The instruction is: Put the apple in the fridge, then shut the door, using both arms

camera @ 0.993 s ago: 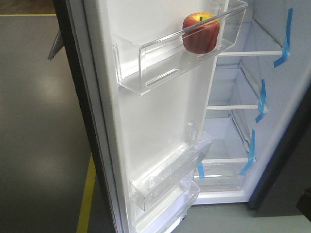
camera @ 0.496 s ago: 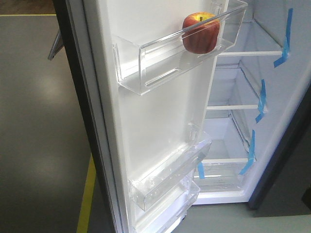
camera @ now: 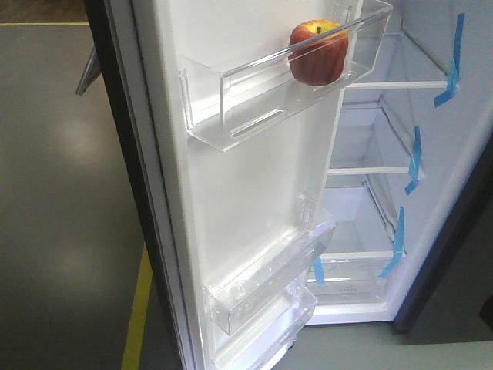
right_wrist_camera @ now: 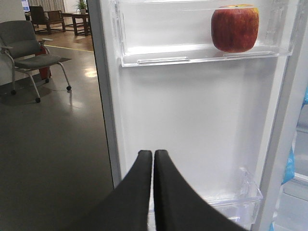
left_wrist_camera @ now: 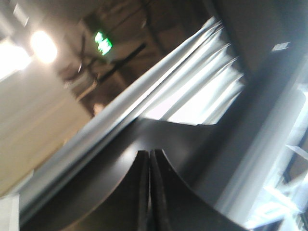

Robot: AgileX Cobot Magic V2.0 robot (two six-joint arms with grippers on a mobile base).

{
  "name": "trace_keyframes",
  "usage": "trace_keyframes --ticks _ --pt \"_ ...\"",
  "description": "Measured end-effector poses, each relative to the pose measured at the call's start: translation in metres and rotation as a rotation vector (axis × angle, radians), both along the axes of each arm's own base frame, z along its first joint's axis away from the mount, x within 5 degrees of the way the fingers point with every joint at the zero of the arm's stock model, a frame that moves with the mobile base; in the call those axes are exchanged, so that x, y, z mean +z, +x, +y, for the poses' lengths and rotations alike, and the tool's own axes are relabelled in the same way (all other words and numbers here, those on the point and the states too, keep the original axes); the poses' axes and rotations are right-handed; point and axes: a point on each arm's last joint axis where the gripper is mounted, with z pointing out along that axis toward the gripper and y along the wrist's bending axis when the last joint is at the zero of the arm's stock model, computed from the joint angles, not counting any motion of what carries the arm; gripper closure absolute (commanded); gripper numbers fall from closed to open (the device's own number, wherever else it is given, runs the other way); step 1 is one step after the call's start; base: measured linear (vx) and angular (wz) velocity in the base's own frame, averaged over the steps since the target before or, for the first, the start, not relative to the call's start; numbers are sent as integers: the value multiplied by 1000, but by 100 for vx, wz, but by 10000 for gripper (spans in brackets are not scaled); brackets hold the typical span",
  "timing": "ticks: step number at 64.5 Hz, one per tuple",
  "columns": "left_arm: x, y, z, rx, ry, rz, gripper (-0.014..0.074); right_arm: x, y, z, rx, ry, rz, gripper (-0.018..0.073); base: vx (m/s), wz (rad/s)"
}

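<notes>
On the inner face of the door [camera: 254,193], the apple [camera: 318,52] rests upright in the upper bin [camera: 231,104], at the end of that bin nearest the door's hinge side; nothing grips it. You may count the first half of the task as done: the fruit is stowed and free of both grippers. What remains is the closing: the door stands swung wide from the fridge [camera: 462,154], its white lining and lower bins [camera: 266,289] fully exposed. Right gripper [right_wrist_camera: 153,154]: jaws pressed together on nothing, pointed at the door's lining below the apple and apart from it. Left gripper [left_wrist_camera: 149,153]: jaws likewise together and empty, facing a dark surface [left_wrist_camera: 202,159]; that view is blurred, so you cannot tell whether this is the door's outer side or whether the tips touch it. By judgement, you have next to push the door shut from its outer side, once the right gripper is clear of the swing. Against the frame one second before: apple, bin and door lie unchanged; a dark shape [camera: 490,324] at the picture's lower corner, across the fridge from the door, has shrunk to the very edge
</notes>
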Motion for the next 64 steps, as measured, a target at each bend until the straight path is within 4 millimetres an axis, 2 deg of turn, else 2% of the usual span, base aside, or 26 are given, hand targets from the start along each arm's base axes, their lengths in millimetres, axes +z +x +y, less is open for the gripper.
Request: trace_keyframes --ticks 12,19,28,44,53,64 --pt "5 87 -6 -165 46 73 595 1 0 0 3 14 -3 561 0 0" --pt "7 128 -11 -274 80 92 567 1 0 0 1 17 -5 561 0 0" --pt "9 169 -15 -365 138 124 465 1 0 0 1 17 -5 561 0 0" --pt "-3 216 -26 -513 127 190 286 1 0 0 1 18 -5 561 0 0" --pt "-14 233 -38 -572 120 216 275 2 0 1 8 33 -5 561 0 0" --pt "-23 235 -58 -649 149 223 275 3 -1 2 14 46 -5 561 0 0"
